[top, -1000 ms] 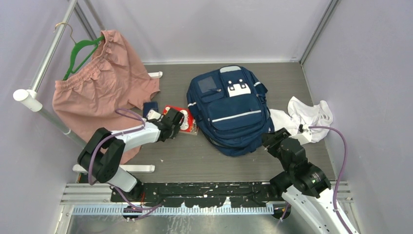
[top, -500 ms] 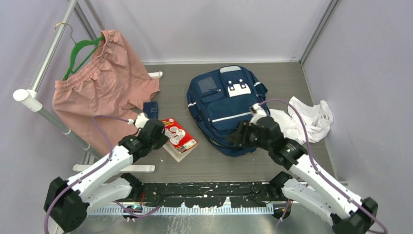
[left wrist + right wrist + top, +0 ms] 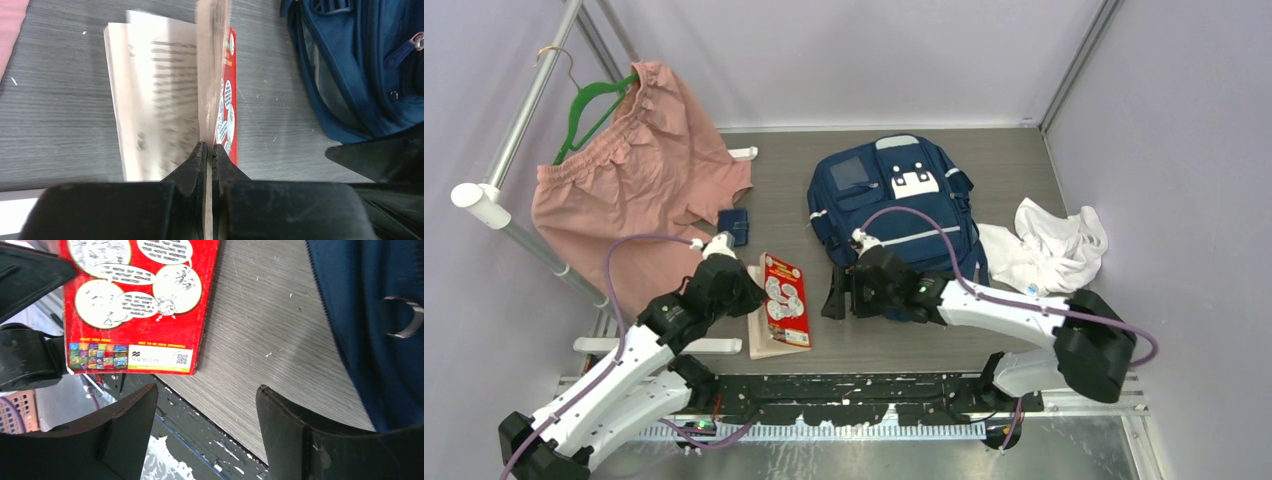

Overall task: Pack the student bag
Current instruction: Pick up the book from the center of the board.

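Note:
The navy student bag [image 3: 894, 215] lies flat at the table's middle, front pocket up; it also shows in the left wrist view [image 3: 360, 60] and the right wrist view [image 3: 375, 315]. My left gripper [image 3: 736, 292] is shut on the loose edge of a red-covered book [image 3: 784, 298], whose pages fan open on the table [image 3: 160, 105]; the fingertips [image 3: 199, 152] pinch it. My right gripper [image 3: 836, 295] is open and empty, low over the table between the book [image 3: 140, 300] and the bag's near left corner.
Pink shorts [image 3: 624, 190] hang on a green hanger [image 3: 584, 110] from a rack bar [image 3: 519, 130] at the left. A white cloth [image 3: 1049, 245] lies right of the bag. A small navy pouch [image 3: 734, 225] lies behind the book. The table's front edge [image 3: 210, 420] is close below my right gripper.
My left gripper has drawn the book nearer and turned it lengthwise. My right arm has swung left along the bag's near edge to just right of the book.

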Robot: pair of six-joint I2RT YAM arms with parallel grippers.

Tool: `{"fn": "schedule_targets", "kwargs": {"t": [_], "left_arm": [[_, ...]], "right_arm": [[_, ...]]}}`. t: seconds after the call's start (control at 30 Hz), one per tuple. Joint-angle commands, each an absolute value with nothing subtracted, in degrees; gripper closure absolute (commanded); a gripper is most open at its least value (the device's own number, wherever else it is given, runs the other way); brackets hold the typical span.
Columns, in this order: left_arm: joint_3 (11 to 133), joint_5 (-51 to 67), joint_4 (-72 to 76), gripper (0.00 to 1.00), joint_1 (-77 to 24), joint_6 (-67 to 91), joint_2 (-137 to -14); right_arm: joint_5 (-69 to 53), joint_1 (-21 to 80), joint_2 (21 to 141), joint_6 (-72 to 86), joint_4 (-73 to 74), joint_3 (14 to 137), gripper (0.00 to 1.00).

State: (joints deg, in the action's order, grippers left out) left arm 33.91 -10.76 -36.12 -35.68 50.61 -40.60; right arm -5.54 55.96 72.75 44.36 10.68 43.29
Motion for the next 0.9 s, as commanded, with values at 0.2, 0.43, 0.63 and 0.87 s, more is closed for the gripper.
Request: {"fn": "schedule_targets", "kwargs": {"t": [0.2,0.43,0.63,0.87], "left_arm": [[35.43,-7.57,-37.25,1.0,-35.82,49.73,-30.86],[38.89,-6.25,-39.52,1.0,-35.78,50.27,-26.26],[40.21,-4.08,-37.73,1.0,-35.82,51.32,-23.58],[43.25,-3.43,-38.08,1.0,-35.79,51.15,-22.95]], "right_arm": [[-2.62,58.34,83.18,55.64,-6.79,45.6,0.16],[-7.57,58.19,84.68,62.54,-24.53,40.6,0.05],[-10.1,58.21,87.19,66.78,-33.56,38.45,0.04],[-10.27,58.23,87.19,68.16,-37.37,37.5,0.02]]}}
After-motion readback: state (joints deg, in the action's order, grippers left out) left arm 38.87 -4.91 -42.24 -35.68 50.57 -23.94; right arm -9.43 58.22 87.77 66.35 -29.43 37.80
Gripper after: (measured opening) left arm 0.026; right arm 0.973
